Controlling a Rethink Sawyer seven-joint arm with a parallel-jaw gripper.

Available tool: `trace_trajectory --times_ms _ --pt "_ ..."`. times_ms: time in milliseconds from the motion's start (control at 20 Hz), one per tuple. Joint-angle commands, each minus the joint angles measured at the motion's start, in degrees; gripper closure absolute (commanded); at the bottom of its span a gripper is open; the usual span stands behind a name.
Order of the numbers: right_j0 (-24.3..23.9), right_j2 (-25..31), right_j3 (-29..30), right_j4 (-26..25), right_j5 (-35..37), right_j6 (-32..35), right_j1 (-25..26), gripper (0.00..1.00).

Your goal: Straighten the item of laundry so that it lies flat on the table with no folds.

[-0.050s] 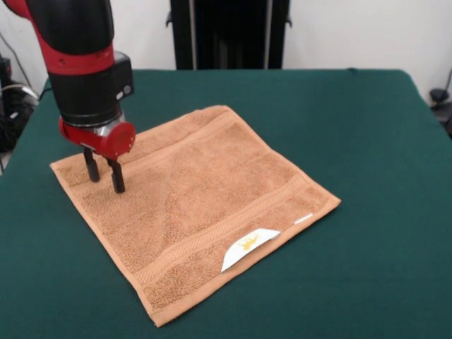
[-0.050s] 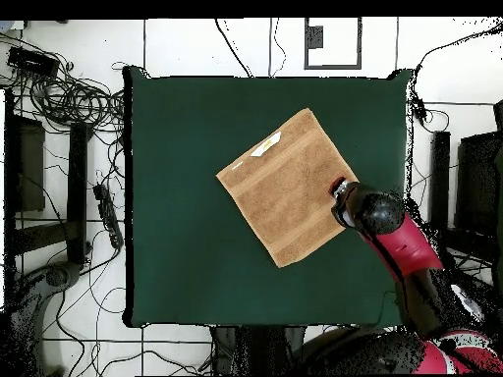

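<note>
**Arm Hides Towel's Corner; Table Runs Past the Frame**

From overhead, we cannot see the gripper [image 2: 341, 188]: the arm's [image 2: 393, 236] own bulk covers it, along with the towel's [image 2: 285, 187] edge beneath. In the front view the arm [image 1: 81, 63] is cut off at the top edge, and the table [image 1: 381, 212] runs out at the bottom and sides. The yellow mark on the label [image 1: 248, 247] is too small for us to make out. Whether the fingertips [image 1: 117, 185] touch the towel [image 1: 205, 205], we cannot tell.

Orange-tan terry towel [image 1: 194, 205] lies spread flat, set diagonally on the green table [image 1: 367, 141], white yellow-marked label [image 1: 248, 246] at its near edge.
</note>
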Motion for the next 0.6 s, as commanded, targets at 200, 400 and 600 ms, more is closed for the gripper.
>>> trace_trajectory --times_ms 200,400,600 --pt "3.2 5.0 4.9 4.3 -3.7 17.2 4.2 0.00" --pt "2.9 5.0 3.8 3.7 -4.5 15.8 4.9 0.00" --pt "2.3 4.8 1.7 1.0 -7.2 12.9 5.5 0.00"
